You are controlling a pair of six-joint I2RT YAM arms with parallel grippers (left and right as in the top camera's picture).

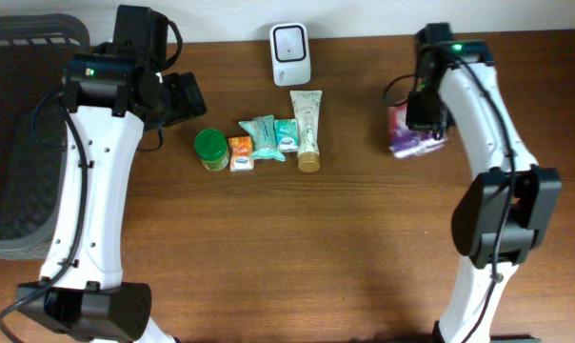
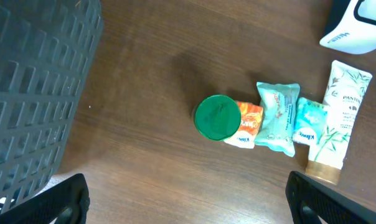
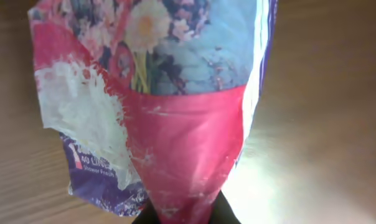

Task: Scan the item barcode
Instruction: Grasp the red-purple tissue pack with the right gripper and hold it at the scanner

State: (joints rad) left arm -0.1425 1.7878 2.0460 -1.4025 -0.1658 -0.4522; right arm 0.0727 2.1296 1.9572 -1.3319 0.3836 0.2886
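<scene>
Pink and purple, the flower-printed pouch is at the counter's right side, well apart from the white scanner, its pinched end clenched in the right jaws. The left jaws hang released near the grey basket.

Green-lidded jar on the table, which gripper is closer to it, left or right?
Left. The left gripper hangs open just behind the green-lidded jar, toward the basket; the right gripper is far across the table, shut on a floral packet.
</scene>
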